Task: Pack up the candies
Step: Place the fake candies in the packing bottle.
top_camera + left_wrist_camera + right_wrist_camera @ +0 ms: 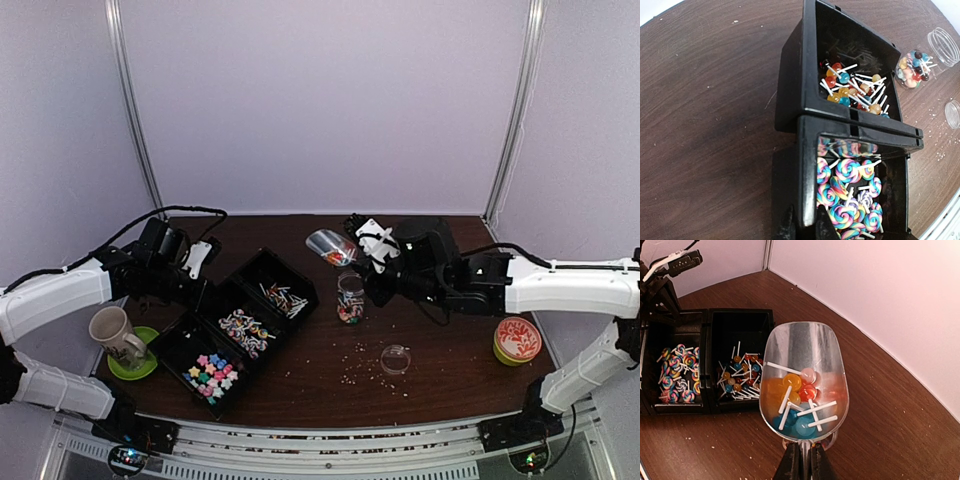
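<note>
Scoop [802,342] of candies [796,385] in clamped gripper [804,457]

On the desk [450,300], left half: three touching bins in a slanting row, near bin [178,350] front left, middle bin [215,305] behind it, far bin [262,265] rearmost, candies [212,372] in each. Left of the near bin, mug [113,330] on saucer [145,368]. Left gripper [805,227] astride the middle bin's wall. Right of the far bin, jar [350,297]; above and behind it, scoop [330,246] in the right gripper [802,462]. In front of the jar, lid [395,358]; far right, tin [517,340]
</note>
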Controlling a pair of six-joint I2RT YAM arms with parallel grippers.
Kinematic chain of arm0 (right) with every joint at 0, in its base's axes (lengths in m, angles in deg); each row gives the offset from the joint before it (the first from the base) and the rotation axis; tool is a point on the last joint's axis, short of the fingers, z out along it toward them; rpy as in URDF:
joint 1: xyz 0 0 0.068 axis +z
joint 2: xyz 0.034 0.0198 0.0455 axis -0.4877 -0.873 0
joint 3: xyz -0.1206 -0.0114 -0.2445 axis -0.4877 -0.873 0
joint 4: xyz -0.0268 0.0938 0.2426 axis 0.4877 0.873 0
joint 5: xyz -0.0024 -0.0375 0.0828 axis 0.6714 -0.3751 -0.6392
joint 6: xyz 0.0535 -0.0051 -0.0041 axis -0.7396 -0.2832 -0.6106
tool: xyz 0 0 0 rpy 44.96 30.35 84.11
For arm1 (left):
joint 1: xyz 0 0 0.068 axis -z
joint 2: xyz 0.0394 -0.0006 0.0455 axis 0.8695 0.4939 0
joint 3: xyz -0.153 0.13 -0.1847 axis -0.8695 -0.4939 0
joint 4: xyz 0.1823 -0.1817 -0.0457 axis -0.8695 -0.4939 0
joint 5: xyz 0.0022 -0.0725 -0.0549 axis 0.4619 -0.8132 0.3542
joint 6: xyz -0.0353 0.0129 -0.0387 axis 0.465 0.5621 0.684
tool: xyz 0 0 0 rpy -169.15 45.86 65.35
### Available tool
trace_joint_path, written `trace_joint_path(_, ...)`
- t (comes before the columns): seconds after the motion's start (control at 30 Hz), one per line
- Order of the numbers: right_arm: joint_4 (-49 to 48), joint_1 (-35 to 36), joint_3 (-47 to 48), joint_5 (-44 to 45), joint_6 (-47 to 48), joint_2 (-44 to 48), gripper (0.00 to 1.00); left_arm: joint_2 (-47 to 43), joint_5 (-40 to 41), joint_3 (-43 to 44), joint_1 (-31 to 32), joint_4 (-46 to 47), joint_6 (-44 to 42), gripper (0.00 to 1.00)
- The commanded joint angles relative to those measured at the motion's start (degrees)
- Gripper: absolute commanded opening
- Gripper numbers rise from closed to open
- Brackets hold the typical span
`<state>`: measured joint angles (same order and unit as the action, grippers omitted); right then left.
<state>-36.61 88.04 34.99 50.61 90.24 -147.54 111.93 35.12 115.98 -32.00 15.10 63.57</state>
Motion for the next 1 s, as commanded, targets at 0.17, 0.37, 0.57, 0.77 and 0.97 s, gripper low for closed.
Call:
trace_joint_path(0.17, 20.9, -0.3, 3.9, 4.6, -1.4, 5.0, 0.00, -0.7, -2.3, 4.0, -0.6, 6.5, 1.3, 0.00)
trace_joint_path(0.37, 29.8, -0.3, 7.6, 5.6, -3.2, 4.1, 0.00, -0.7, -2.1, 4.0, -0.6, 6.5, 1.3, 0.00)
trace_joint_path(0.57, 34.9, -0.2, 9.9, 6.3, -4.0, 2.8, 0.00, -0.8, -1.9, 4.0, -0.6, 6.5, 1.3, 0.00)
trace_joint_path(0.77, 39.2, -0.4, 12.2, 6.0, -4.5, 0.5, 0.00, -0.6, -2.0, 4.0, -0.6, 6.4, 1.3, 0.00)
trace_joint_path(0.97, 41.6, -0.9, 14.1, 5.8, -5.1, -1.5, 0.00, -0.6, -2.1, 4.0, -0.6, 6.4, 1.3, 0.00)
